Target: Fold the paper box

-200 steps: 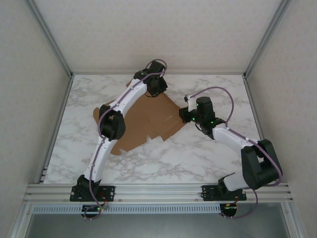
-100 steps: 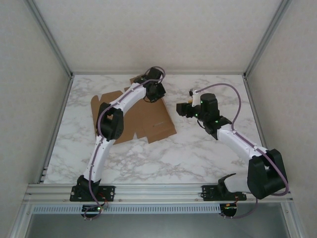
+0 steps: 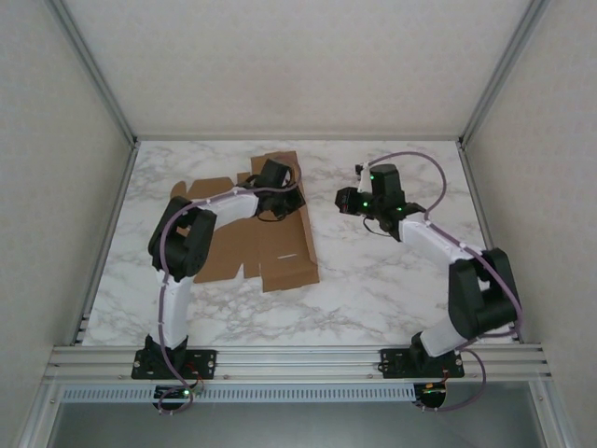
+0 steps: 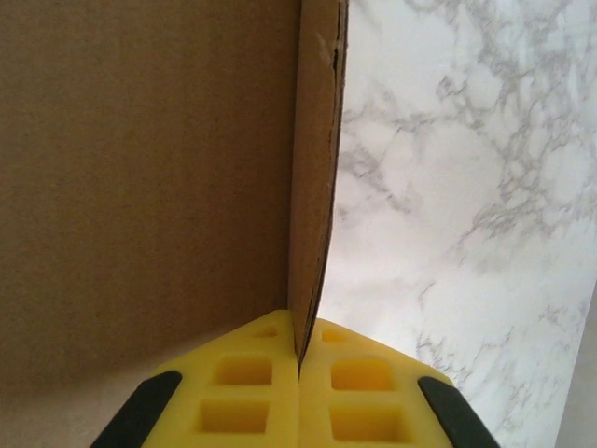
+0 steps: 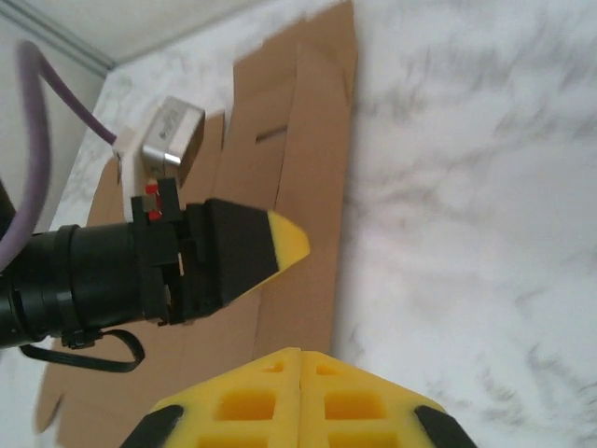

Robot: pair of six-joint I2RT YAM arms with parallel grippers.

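Observation:
The paper box point(image 3: 270, 247) is a flat brown die-cut cardboard sheet lying on the left half of the marble table. My left gripper point(image 3: 291, 196) is at the sheet's right edge. In the left wrist view its yellow fingers point(image 4: 242, 392) are shut on that thin cardboard edge point(image 4: 312, 233), which stands up between them. My right gripper point(image 3: 341, 200) hovers to the right of the sheet, apart from it. Its yellow pads point(image 5: 252, 406) are pressed together with nothing between them. The right wrist view also holds the sheet point(image 5: 308, 140) and the left gripper point(image 5: 291, 241) over it.
White marble table point(image 3: 373, 289) spreads to the right and front of the sheet. Pale walls with aluminium posts close in the back and sides. A metal rail point(image 3: 298, 359) carrying both arm bases runs along the near edge.
The sheet has swung round and slid left and nearer, carried by the left gripper. The right gripper has stayed nearly still and shut as the sheet's right corner moved away from it.

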